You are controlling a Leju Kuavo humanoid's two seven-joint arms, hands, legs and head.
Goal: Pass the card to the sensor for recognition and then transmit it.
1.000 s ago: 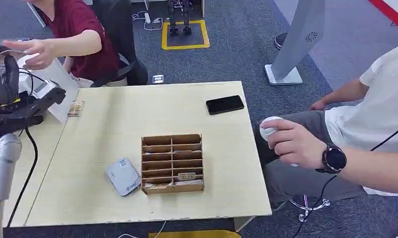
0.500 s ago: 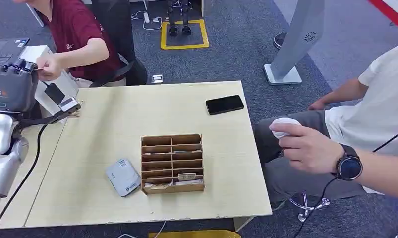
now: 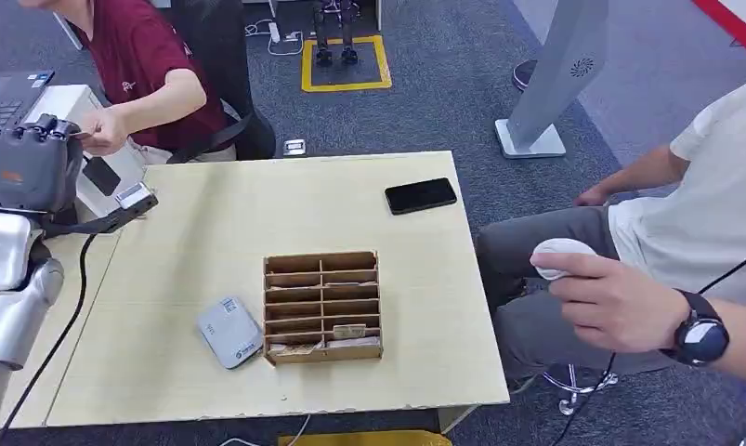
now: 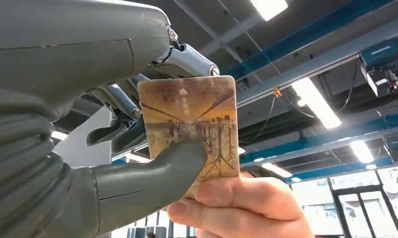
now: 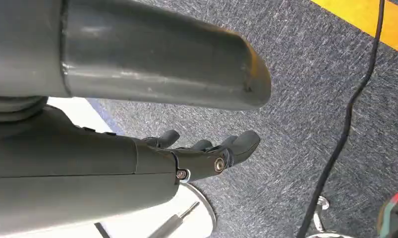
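1. Card is at the far left, pinched between the left hand's thumb and fingers; a person's hand also grips it.
2. Handover under way; card reader sits on the near table, apparently passed already.
3. Remaining: release. Right hand hangs empty, fingers loosely apart.

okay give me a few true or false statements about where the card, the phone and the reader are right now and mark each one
1. The left hand holds the card. True; a person's hand grips its other end.
2. The black phone lies inside the wooden organizer. False; it lies apart, near the table's far edge.
3. The grey card reader sits beside the organizer. True.
4. The right hand holds a card. False; its fingers hold nothing.
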